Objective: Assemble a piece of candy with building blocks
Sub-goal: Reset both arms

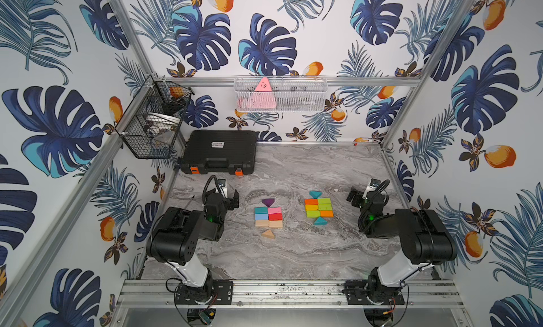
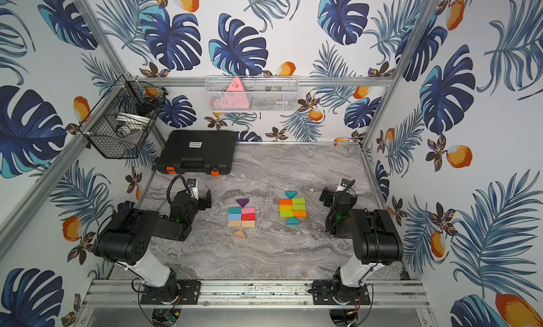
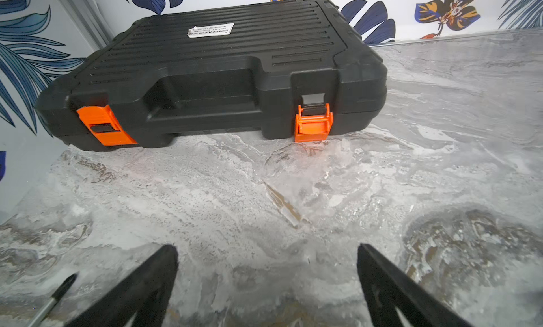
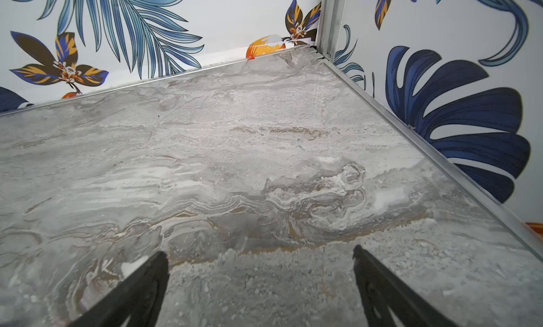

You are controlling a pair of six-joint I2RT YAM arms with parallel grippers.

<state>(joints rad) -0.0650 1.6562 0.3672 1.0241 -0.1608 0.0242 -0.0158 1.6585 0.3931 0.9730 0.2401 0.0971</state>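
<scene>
The building blocks lie in two groups mid-table in both top views. The left group (image 1: 268,216) has a purple triangle, then teal, pink, blue, red and two plain wood rectangles; a plain wood triangle (image 1: 268,234) lies just apart in front of it. The right group (image 1: 318,207) is orange, green and yellow rectangles with a teal triangle (image 1: 315,194) at the far end and another (image 1: 320,221) at the near end. My left gripper (image 1: 223,195) (image 3: 267,249) is open and empty, left of the blocks. My right gripper (image 1: 367,193) (image 4: 260,252) is open and empty, right of them.
A shut black toolbox (image 1: 219,152) (image 3: 205,76) with orange latches sits at the back left, ahead of the left gripper. A thin black-tipped metal shaft (image 3: 58,293) lies beside the left fingers. A black wire basket (image 1: 152,120) and a white mesh basket (image 1: 280,93) hang on the walls.
</scene>
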